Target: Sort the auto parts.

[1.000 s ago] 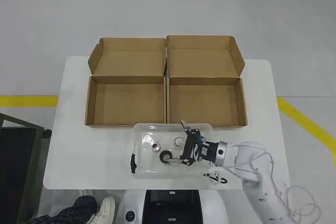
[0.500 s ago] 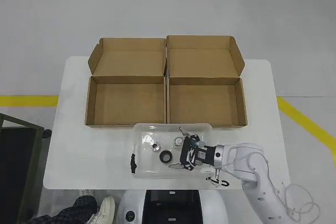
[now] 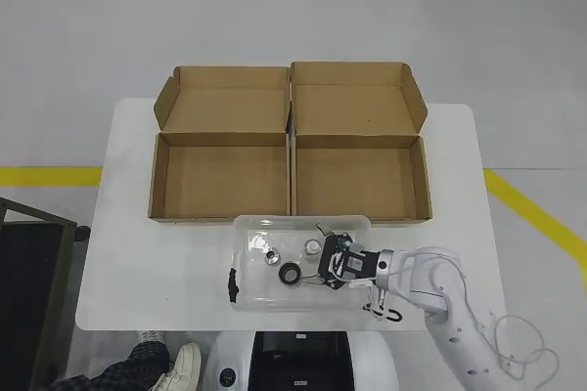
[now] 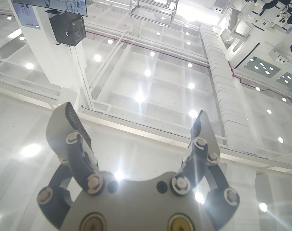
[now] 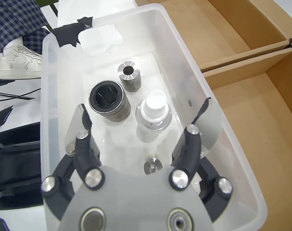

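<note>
The right gripper (image 5: 144, 105) is hanging above the clear bin (image 5: 175, 34). Its two fingers are spreading wide and holding nothing. In front of it, three parts are standing up on the bin's floor. One is a fat ring part (image 5: 109, 104) with a black hole. A small grey tube (image 5: 129, 76) is just past it, and a little bottle (image 5: 153, 114) with a white cap is beside them. A round metal piece (image 5: 152, 165) is peeking out from under the gripper, half hidden, so its shape is hard to tell. Black tape (image 5: 69, 33) is covering part of the bin's far rim.

In the top view the parts are looking tiny, and the arm is covering one end of the bin. A brown box (image 3: 220, 181) and a second brown box (image 3: 357, 181) are sitting open just beside the bin on the white table (image 3: 157, 274).

The left gripper (image 4: 134, 110) is pointing up at the ceiling, fingers wide apart, holding nothing.
</note>
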`<state>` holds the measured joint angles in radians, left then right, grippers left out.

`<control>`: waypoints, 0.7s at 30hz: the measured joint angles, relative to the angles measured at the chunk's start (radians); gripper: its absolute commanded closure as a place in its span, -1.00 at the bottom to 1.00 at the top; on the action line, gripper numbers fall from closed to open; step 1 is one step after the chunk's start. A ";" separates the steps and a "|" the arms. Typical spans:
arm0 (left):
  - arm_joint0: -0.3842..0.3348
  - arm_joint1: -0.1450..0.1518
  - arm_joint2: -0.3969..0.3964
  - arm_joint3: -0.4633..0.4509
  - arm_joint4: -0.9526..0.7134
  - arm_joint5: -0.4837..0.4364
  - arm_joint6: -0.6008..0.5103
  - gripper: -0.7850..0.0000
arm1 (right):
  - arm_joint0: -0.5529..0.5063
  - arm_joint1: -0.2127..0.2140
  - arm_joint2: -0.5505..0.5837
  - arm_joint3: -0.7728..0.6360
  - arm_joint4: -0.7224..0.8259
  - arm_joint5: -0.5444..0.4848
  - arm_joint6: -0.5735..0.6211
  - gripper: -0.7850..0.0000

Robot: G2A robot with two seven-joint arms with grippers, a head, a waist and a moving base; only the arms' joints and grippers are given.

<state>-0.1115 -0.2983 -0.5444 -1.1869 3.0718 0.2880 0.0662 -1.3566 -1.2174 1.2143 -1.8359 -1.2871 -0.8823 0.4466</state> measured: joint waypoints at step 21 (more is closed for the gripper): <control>0.000 0.000 0.000 0.000 0.000 0.000 0.000 -1.00 | 0.017 0.018 -0.021 0.041 -0.006 0.063 -0.015 1.00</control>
<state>-0.1115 -0.2983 -0.5444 -1.1869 3.0718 0.2880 0.0662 -1.3395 -1.1998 1.1930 -1.7953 -1.2935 -0.8189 0.4320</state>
